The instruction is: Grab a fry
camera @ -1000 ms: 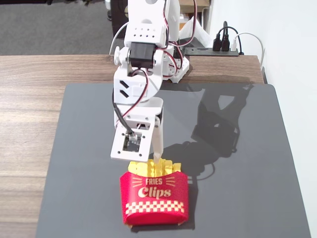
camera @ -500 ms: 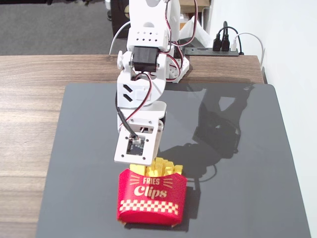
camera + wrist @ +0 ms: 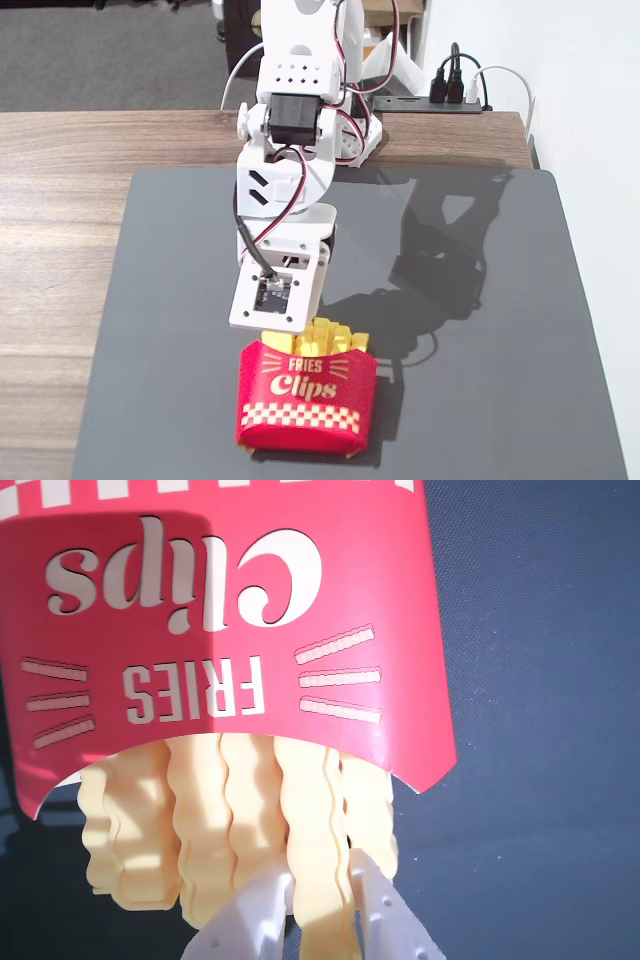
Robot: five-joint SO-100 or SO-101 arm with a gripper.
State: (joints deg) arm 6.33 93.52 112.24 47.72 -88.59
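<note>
White fingers straddle one crinkle-cut fry at the mouth of the red "Fries Clips" carton.

In the wrist view one finger tip sits on each side of that pale yellow fry, closed against it; they already pinch it. The fry is among the others in the carton, which stands just beyond the fingers on the dark mat on the wooden bench. Judged so, the approach looks done; the pull-out remains.
</note>
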